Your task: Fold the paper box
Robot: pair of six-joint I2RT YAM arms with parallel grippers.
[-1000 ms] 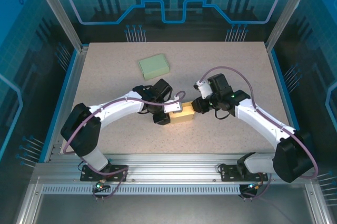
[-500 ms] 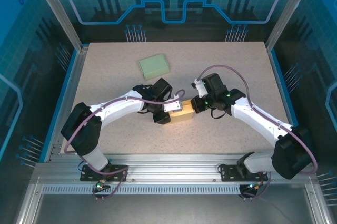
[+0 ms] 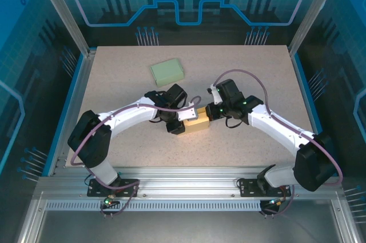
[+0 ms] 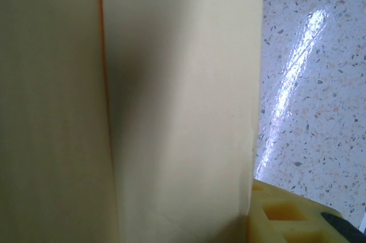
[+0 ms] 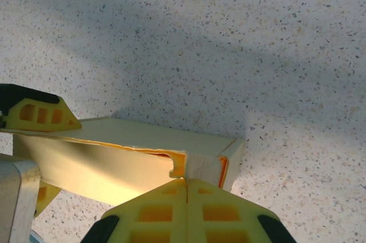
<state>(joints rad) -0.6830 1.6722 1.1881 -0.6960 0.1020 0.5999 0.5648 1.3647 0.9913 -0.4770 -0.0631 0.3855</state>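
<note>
Right fingers [image 5: 151, 213]: pressed shut, tips at the end flap [image 5: 200, 166] of the paper box [image 3: 198, 122]. Left fingers [image 5: 34, 114]: part-spread, clamping its other end, middle of the worktop [image 3: 257, 71]. Risk: flap buckles or box skids if the push outruns the clamp. Change: right fingers, earlier parted and further off, now closed in.

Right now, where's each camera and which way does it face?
Top external: above and behind, facing down at the table; both arms, left end effector and right end effector at the box.
Left wrist: against the box wall; one fingertip.
Right wrist: down at the box end; shut fingers.
Shared: all three see the box.
</note>
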